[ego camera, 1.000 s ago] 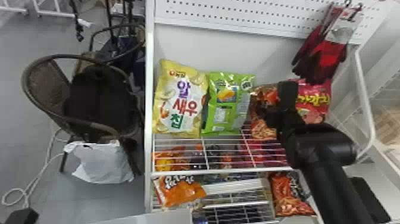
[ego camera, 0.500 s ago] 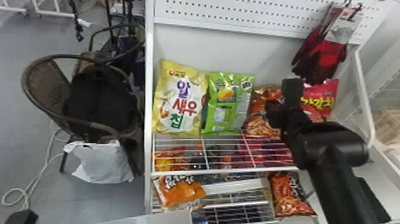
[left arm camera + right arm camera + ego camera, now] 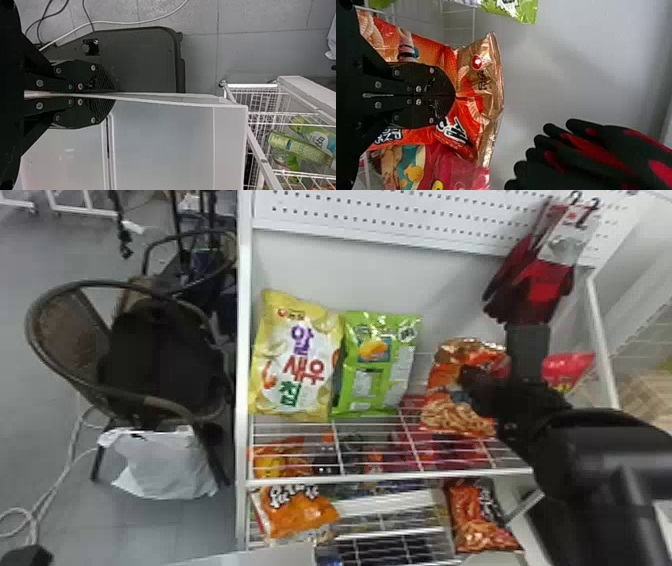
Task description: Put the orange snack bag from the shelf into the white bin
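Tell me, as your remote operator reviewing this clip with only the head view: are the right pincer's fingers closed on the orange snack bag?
Observer: Yes, the right wrist view shows the right pincer shut on the orange snack bag, whose wrapper puckers at the fingertips.

Operator: And what is the left pincer gripping?

Observer: The left wrist view has the left pincer shut on a wall of the white bin.
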{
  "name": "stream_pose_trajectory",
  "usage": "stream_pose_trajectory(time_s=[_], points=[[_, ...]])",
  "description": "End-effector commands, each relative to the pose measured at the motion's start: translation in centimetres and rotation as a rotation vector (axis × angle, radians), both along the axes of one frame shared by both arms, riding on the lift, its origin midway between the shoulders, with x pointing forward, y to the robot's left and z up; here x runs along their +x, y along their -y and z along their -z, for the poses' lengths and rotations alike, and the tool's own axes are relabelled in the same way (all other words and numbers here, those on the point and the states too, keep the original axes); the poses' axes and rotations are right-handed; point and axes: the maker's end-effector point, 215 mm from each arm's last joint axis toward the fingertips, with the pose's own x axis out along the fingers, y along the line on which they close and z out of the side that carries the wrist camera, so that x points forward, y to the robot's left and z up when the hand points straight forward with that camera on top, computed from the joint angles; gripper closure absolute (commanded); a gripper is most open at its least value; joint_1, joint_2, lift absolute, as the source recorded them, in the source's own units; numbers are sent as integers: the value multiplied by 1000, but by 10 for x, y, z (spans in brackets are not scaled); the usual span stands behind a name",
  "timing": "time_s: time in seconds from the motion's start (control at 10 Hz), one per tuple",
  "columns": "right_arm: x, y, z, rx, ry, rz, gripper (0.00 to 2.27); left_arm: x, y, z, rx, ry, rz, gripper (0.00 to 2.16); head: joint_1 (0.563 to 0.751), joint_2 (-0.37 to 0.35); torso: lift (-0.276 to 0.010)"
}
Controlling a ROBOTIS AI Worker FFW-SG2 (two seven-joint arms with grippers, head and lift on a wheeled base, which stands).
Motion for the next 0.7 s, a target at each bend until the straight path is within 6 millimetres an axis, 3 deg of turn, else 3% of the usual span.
stream_pose_trajectory(time_s=[0.0, 0.3, 0.6], points=[[-25, -7, -8, 27, -3, -29, 2253, 1, 5, -1, -13, 1, 2, 2138, 695, -258, 1], [-59, -38, -8, 145, -40, -108, 2250, 1, 6, 1, -15, -6, 4, 2138, 695, -247, 1], [-114, -66, 14, 206, -173, -139, 2253, 4, 5, 2, -15, -14, 1, 2138, 695, -217, 1]])
